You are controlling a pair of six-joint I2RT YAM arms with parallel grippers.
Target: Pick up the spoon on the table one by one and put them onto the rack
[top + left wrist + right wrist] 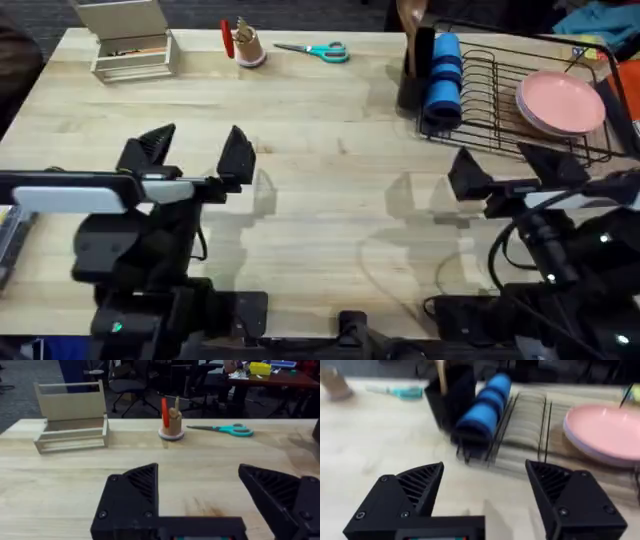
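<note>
A brown wooden spoon [409, 16] stands upright in the black utensil holder [418, 62] at the left end of the black wire rack [500, 118]; its handle [440, 374] also rises from the holder [454, 396] in the right wrist view. No spoon lies on the bare part of the table [340, 200] that shows. My left gripper [196, 156] hovers open over the table's left half, holding nothing. My right gripper [510, 172] is open and empty, just in front of the rack [530, 430].
Blue cups [442, 76] and pink plates [560, 102] sit in the rack. Along the far edge lie teal-handled scissors [316, 50], a small wooden stand with a red piece [244, 44], and a beige box [130, 42].
</note>
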